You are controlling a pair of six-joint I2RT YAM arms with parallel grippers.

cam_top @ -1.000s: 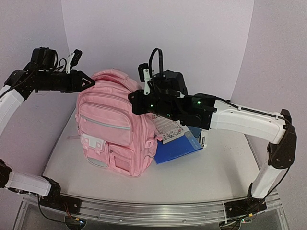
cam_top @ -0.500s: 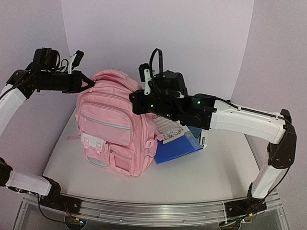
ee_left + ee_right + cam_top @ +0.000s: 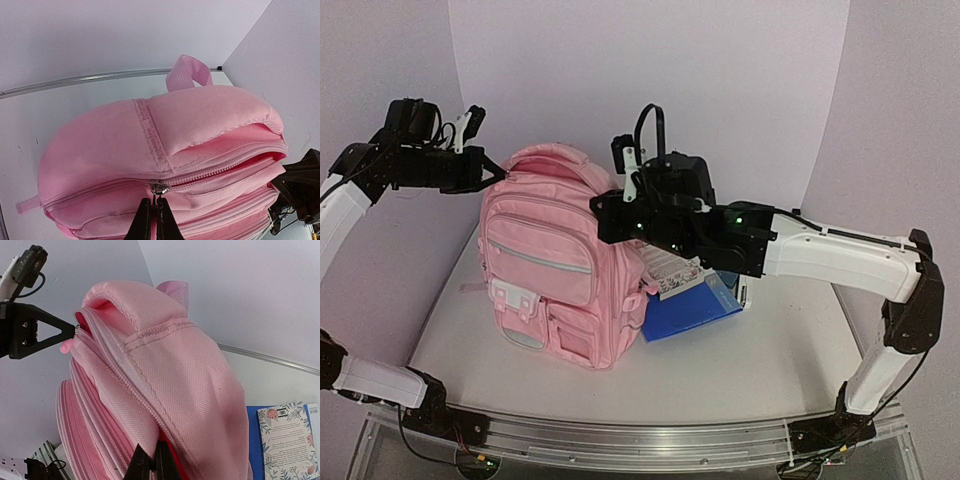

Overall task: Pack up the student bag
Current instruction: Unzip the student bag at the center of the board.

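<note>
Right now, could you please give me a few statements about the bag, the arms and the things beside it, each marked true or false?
1. The student bag stands upright on the table. True.
2. The left fingers are spread open above the bag. False: they are shut on the zipper pull at its top.
3. A floral book lies on a blue folder beside the bag. True.
4. The right fingers hold the book. False: they are shut on the student bag's fabric along the zip.
5. The main zip is closed all the way. False: it gapes open near the top.
</note>
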